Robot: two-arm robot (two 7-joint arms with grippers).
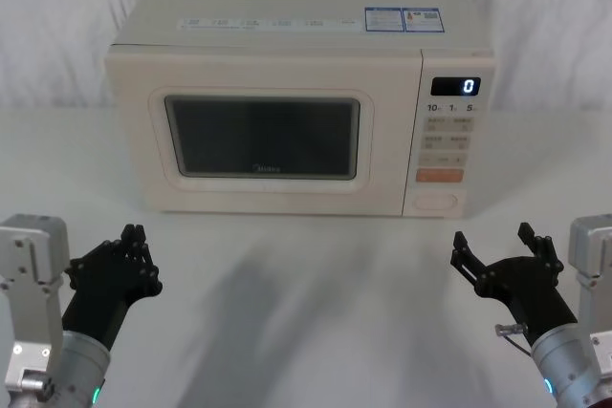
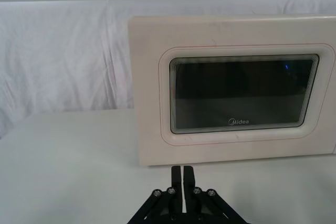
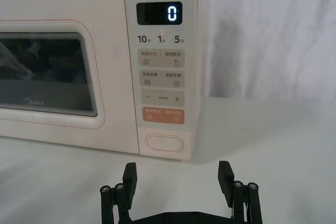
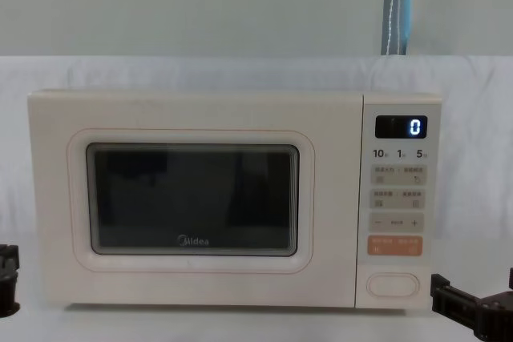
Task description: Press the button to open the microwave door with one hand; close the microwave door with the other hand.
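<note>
Nearest, the left tool (image 1: 134, 247) hovers pressed together and the right tool (image 1: 492, 253) spread, both above the white surface (image 1: 306, 312), while beyond them the microwave door (image 1: 263, 136) sits closed, the oval button (image 1: 435, 203) at its lower right.

left gripper (image 1: 129, 253): black linkage fingers, small screws at joints
right gripper (image 1: 492, 253): black fingers, flat rectangular pads
wrists: silver-grey cylinders, green-lit ring, lower corners of frame
forearm housings: white-grey boxes with screws
</note>
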